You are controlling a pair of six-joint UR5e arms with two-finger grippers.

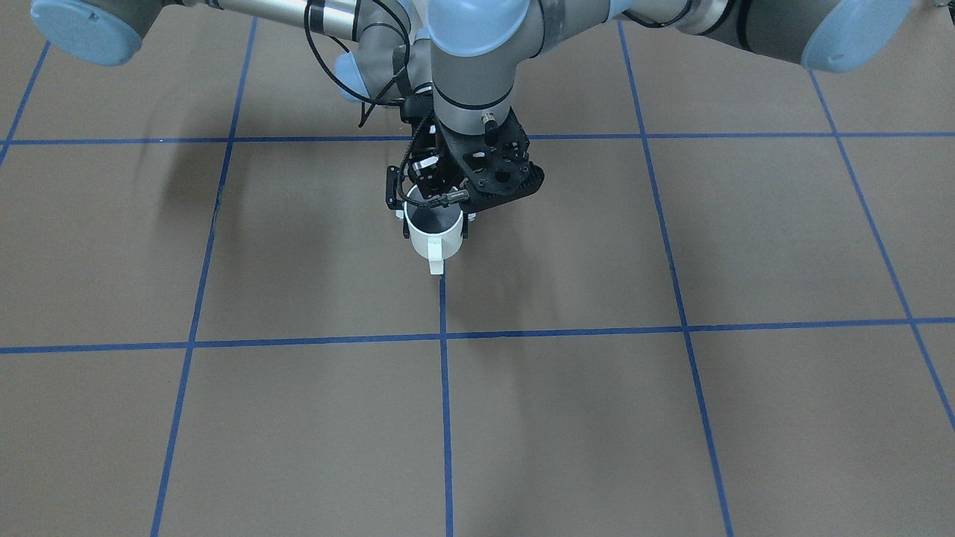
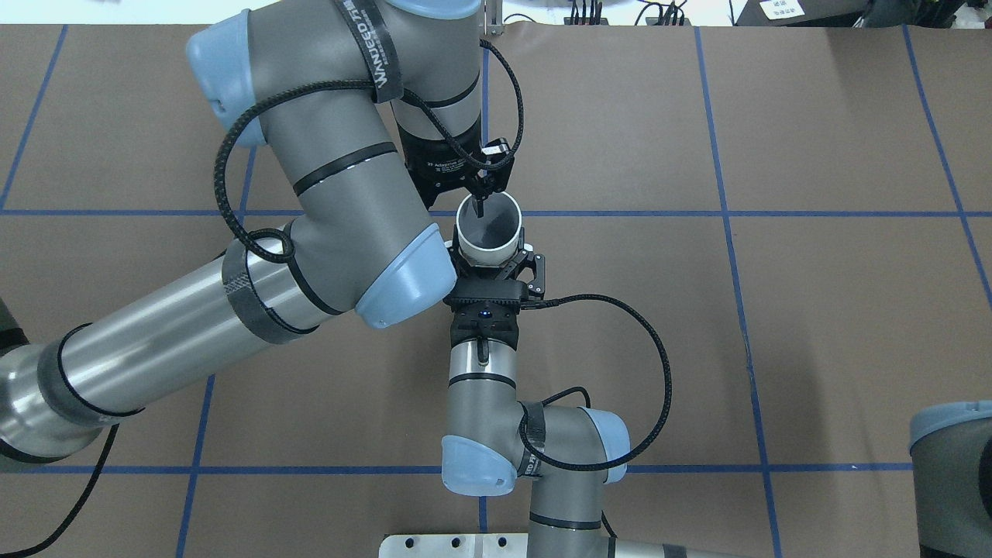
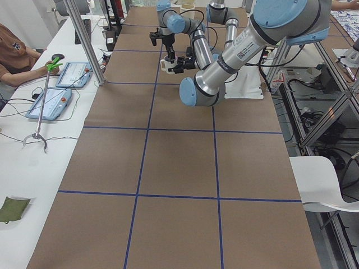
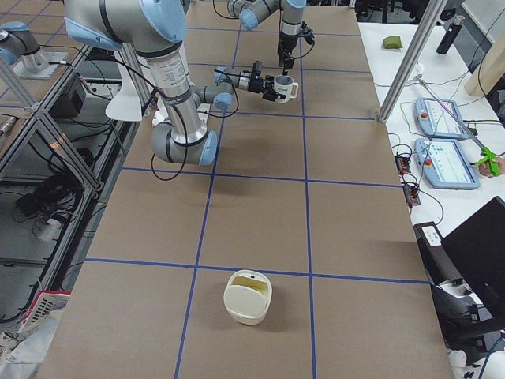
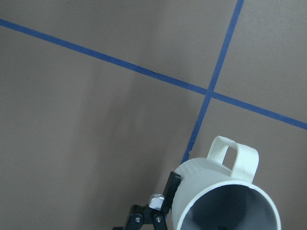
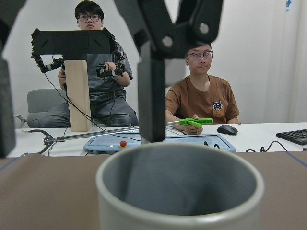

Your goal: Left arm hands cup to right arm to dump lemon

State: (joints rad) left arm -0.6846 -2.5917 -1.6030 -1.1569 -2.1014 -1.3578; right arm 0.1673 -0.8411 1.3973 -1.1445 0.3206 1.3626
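Observation:
The cream-white cup [image 1: 435, 240] hangs upright above the table, handle toward the operators' side. My left gripper [image 2: 480, 203] comes straight down and is part open just above the cup's far rim [image 2: 490, 229]. Its perforated wrist block [image 1: 500, 168] sits above. My right gripper [image 2: 492, 251] reaches in level from the robot's side, and its fingers [image 5: 170, 187] lie against both sides of the cup [image 5: 225, 191]. The cup fills the right wrist view [image 6: 180, 191], with the left finger [image 6: 152, 105] at its far rim. The cup's inside looks grey. No lemon shows.
A cream container [image 4: 248, 296] with something yellowish inside stands on the brown, blue-taped table [image 1: 671, 410] toward the robot's right end. Two operators [image 6: 206, 96] sit across the table. Teach pendants [image 4: 446, 150] lie on the side bench.

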